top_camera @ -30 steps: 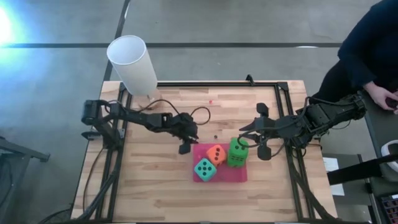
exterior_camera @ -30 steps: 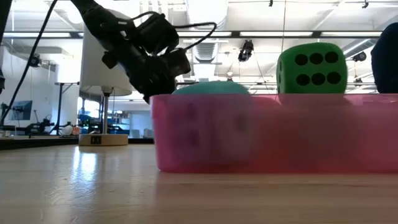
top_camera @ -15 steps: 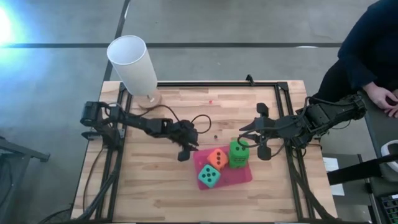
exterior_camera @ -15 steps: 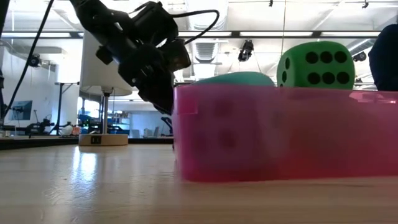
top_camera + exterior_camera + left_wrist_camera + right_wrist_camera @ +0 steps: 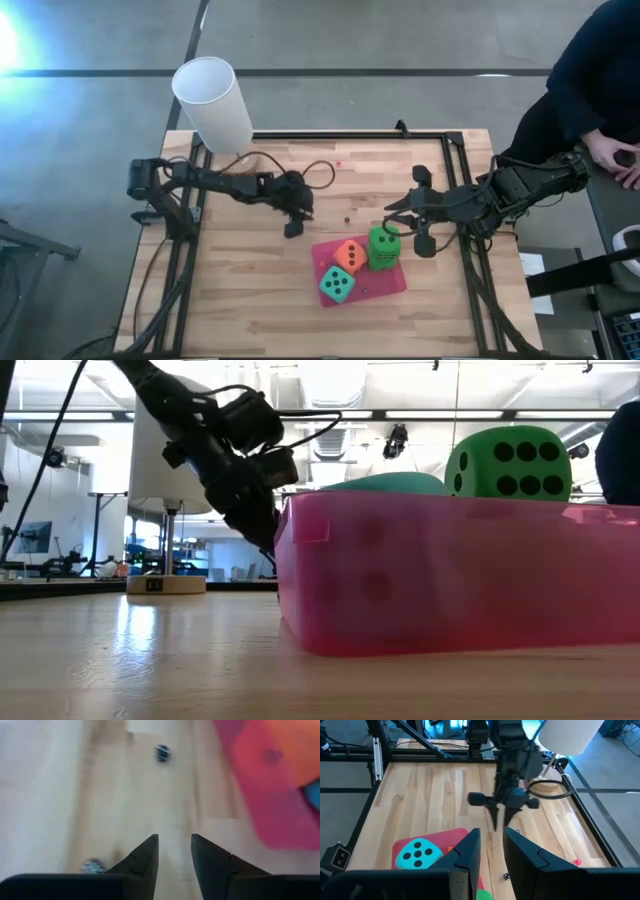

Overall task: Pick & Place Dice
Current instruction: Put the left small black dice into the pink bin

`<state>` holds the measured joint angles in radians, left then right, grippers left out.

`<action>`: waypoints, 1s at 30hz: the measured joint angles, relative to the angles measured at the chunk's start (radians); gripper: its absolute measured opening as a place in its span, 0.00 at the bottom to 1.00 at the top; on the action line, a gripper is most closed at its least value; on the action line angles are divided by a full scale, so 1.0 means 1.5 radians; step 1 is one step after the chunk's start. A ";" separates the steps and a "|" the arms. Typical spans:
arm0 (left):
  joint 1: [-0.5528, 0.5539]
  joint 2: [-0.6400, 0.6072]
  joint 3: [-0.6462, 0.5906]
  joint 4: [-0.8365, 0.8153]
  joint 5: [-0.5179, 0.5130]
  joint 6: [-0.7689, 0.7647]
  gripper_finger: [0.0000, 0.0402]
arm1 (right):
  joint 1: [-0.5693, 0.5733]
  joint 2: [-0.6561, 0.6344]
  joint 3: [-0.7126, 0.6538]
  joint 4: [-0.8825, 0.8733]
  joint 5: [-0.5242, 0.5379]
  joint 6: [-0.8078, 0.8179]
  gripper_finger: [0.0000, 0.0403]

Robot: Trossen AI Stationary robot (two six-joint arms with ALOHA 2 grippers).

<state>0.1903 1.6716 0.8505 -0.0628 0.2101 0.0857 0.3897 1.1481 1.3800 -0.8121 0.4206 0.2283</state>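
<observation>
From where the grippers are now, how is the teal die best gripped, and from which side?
Probably from straight above, with the fingers closing on two opposite side faces. The teal die sits at the front-left corner of the pink tray, five pips up, and the orange die appears to touch one side; take the pair of faces clear of it.

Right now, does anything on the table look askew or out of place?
Yes. The pink tray sits skewed to the table's edges, its corner nearest the left gripper turned. The orange die, teal die and a green die sit in it. Nothing looks spilled or damaged.
</observation>
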 joint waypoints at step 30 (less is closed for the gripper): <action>0.093 0.038 0.005 -0.036 -0.036 -0.008 0.29 | 0.000 0.000 0.000 0.006 0.001 0.000 0.22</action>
<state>0.3298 1.7286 0.8585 -0.1176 0.1562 0.0743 0.3893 1.1481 1.3800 -0.8024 0.4213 0.2279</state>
